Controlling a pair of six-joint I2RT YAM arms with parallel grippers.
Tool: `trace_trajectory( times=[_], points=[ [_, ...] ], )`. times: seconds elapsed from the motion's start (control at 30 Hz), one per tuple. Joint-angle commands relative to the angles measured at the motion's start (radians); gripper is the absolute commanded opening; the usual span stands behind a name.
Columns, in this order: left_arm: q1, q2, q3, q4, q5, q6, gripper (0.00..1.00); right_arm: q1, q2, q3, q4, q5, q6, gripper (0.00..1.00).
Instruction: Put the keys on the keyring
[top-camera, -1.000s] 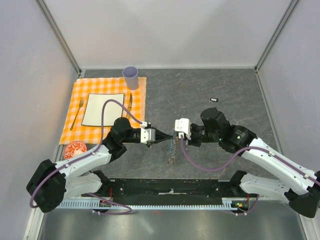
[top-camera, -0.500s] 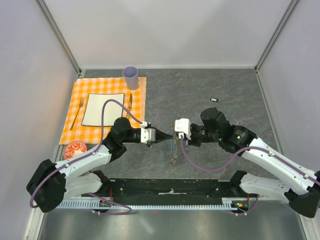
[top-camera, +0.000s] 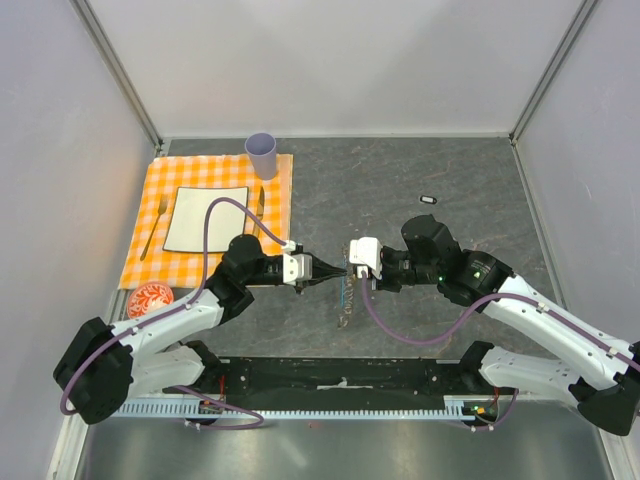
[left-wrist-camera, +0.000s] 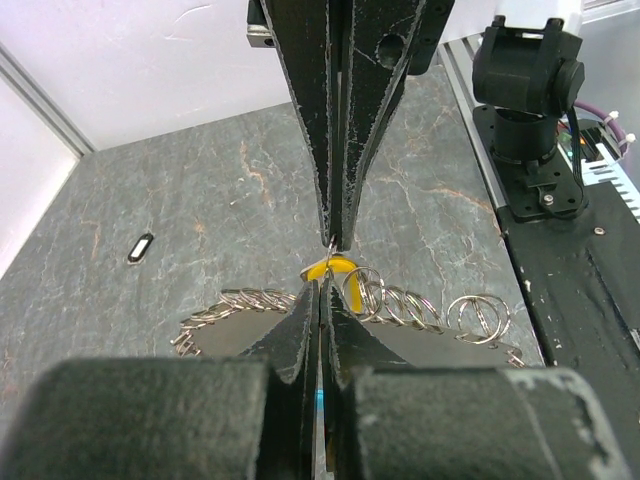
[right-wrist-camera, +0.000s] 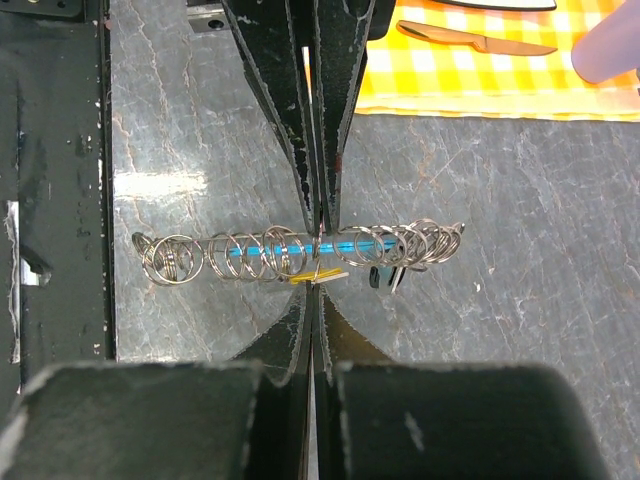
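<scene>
Over the middle of the table my left gripper (top-camera: 333, 272) and right gripper (top-camera: 351, 270) meet tip to tip, both shut. The keyring (top-camera: 344, 298), a chain of grey wire rings with a blue section (right-wrist-camera: 350, 245), hangs between them. My left gripper (left-wrist-camera: 322, 290) pinches a ring of it. In the right wrist view my right gripper (right-wrist-camera: 315, 292) is shut at the yellow-orange key (right-wrist-camera: 318, 276), which lies against the chain. Two black keys (right-wrist-camera: 382, 278) dangle from the chain. Another black key (top-camera: 428, 199) lies loose on the table at the far right.
An orange checked placemat (top-camera: 140, 255) at the far left carries a white plate (top-camera: 205, 219), a fork (top-camera: 152, 228) and a knife (top-camera: 259, 203). A purple cup (top-camera: 261, 154) stands at its far edge. A red patterned dish (top-camera: 150, 298) sits near the left arm.
Both grippers stay shut and tip to tip. The left gripper has edged slightly towards the right one, and the hanging chain has swung a little.
</scene>
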Motion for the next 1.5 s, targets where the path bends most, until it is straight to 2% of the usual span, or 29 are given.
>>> trace_trajectory(
  times=[0.0, 0.47, 0.77, 1.03, 1.47],
  points=[
    [-0.003, 0.004, 0.06, 0.066, -0.03, -0.035, 0.02, 0.009, -0.009, 0.014, 0.045, -0.046, -0.015, 0.0],
    [-0.005, -0.005, 0.037, 0.082, -0.086, -0.032, 0.02, 0.01, 0.0, -0.011, 0.046, 0.002, -0.012, 0.0],
    [0.006, 0.043, 0.011, 0.135, -0.108, -0.018, 0.02, 0.01, 0.044, -0.028, 0.049, 0.057, -0.017, 0.0],
    [0.03, 0.093, -0.014, 0.195, -0.088, -0.023, 0.02, 0.009, 0.099, -0.035, 0.081, 0.138, -0.003, 0.0],
    [0.038, 0.109, -0.028, 0.234, -0.051, -0.04, 0.02, -0.001, 0.086, -0.043, 0.118, 0.147, 0.014, 0.0]
  ],
)
